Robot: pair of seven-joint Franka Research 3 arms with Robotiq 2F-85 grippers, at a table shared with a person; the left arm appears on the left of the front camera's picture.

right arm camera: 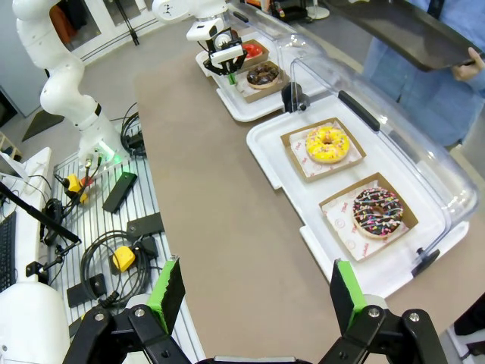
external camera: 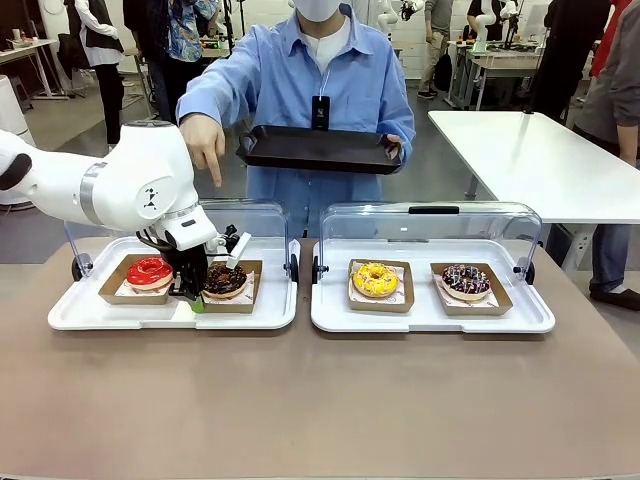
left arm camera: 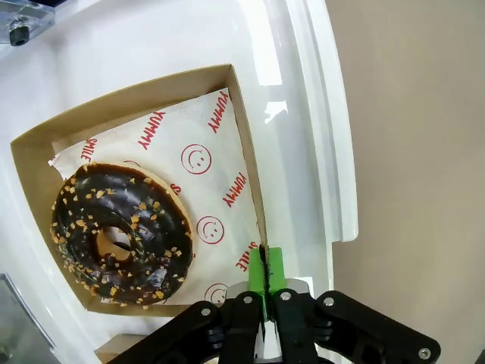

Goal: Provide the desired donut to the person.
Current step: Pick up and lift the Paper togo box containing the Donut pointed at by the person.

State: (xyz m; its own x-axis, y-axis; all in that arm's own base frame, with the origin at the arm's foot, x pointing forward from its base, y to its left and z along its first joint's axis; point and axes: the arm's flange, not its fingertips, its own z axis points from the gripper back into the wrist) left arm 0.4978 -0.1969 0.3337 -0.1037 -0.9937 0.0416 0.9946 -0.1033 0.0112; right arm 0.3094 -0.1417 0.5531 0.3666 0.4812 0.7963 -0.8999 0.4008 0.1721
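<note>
pads (left arm camera: 274,265) of your left gripper (external camera: 193,290) pinched together on corner rim of cardboard box (left arm camera: 244,136). chocolate donut (left arm camera: 121,231) with nut crumbs lies in that box, just beside gripper, not touched by it. red donut (external camera: 149,271) sits on gripper's other side. person (external camera: 320,80) beyond it points hand (external camera: 205,145) downward and holds black tray (external camera: 320,150). your right gripper (right arm camera: 258,284) spread wide, above bare table (right arm camera: 212,189), well apart from donuts.
</note>
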